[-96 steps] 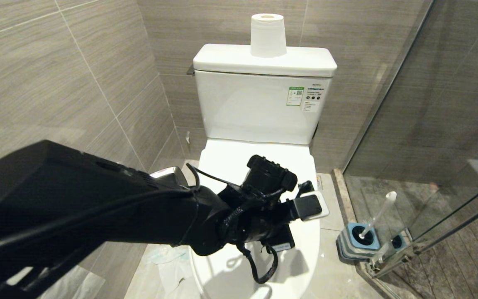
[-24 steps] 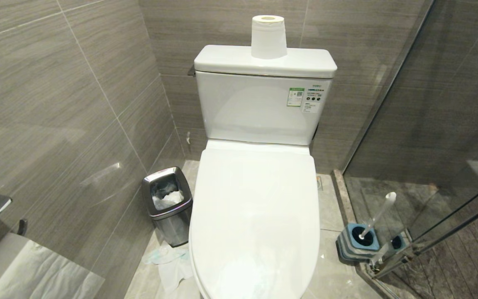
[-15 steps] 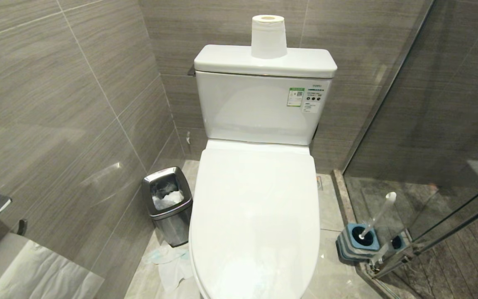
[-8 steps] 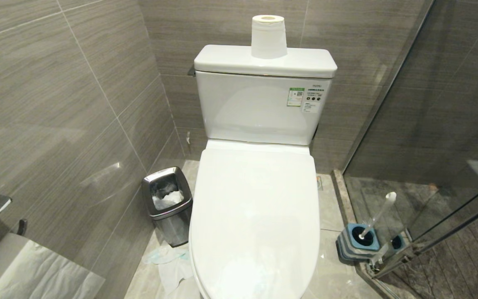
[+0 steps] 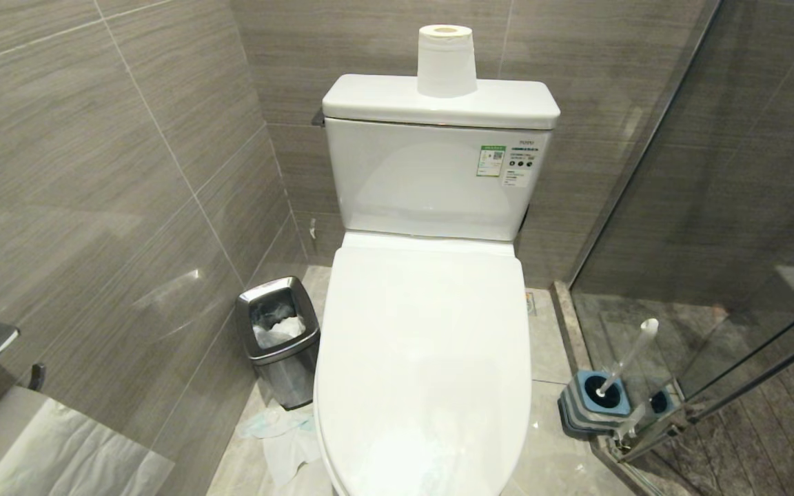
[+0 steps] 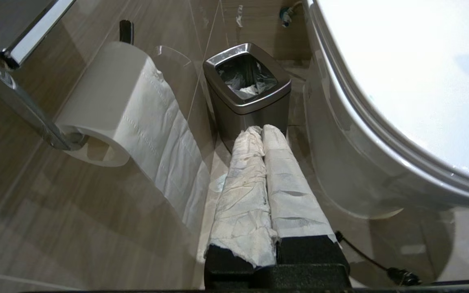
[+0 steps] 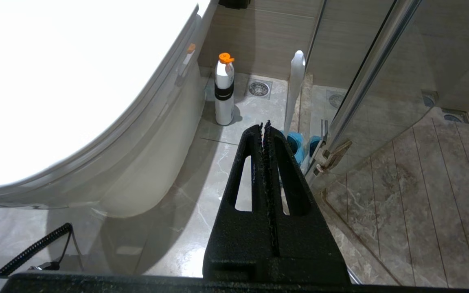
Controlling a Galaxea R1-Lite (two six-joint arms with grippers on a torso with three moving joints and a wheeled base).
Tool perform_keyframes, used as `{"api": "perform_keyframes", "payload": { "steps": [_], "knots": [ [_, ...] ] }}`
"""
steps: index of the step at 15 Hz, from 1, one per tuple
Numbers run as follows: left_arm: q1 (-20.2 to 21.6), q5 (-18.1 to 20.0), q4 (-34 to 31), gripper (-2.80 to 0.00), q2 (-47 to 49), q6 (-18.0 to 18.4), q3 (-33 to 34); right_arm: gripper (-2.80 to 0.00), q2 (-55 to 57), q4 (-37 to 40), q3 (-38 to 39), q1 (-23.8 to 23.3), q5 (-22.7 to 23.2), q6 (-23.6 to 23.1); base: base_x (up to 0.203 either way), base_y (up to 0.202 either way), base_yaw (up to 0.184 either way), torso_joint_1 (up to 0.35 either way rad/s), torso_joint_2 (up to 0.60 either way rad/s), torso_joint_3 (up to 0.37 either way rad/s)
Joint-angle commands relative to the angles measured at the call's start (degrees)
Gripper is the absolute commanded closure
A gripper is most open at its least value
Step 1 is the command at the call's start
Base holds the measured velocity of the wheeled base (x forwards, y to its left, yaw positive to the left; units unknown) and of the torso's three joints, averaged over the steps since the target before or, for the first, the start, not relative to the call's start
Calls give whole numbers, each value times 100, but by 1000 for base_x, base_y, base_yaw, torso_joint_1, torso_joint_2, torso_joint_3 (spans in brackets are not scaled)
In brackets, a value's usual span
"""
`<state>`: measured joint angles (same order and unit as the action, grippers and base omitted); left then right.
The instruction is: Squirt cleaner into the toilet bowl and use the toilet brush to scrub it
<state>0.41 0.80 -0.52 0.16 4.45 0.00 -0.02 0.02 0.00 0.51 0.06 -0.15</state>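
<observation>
Left end effector [image 6: 262,129], fingers wrapped in white paper and pressed together, hangs low beside the toilet [image 5: 424,358], pointing at the steel bin [image 6: 244,87]. Right end effector [image 7: 265,124], also pressed together and empty, points toward the brush [image 7: 295,81] standing in its blue holder [image 5: 600,396] beside the glass door [image 7: 364,81]. Toilet lid is down.
</observation>
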Motion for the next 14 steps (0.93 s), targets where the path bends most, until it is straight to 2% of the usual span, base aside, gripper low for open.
{"api": "perform_keyframes", "payload": {
  "steps": [1,2,14],
  "knots": [
    [2,-71,8,0,2,-308,0,0,2,-2,9,2,3,-3,0,0,0,0,0,0],
    [2,-88,17,0,2,-444,0,0,2,-2,9,2,3,-3,0,0,0,0,0,0],
    [2,-89,23,0,2,-436,7,0,2,-2,9,2,3,-3,0,0,0,0,0,0]
  ]
}}
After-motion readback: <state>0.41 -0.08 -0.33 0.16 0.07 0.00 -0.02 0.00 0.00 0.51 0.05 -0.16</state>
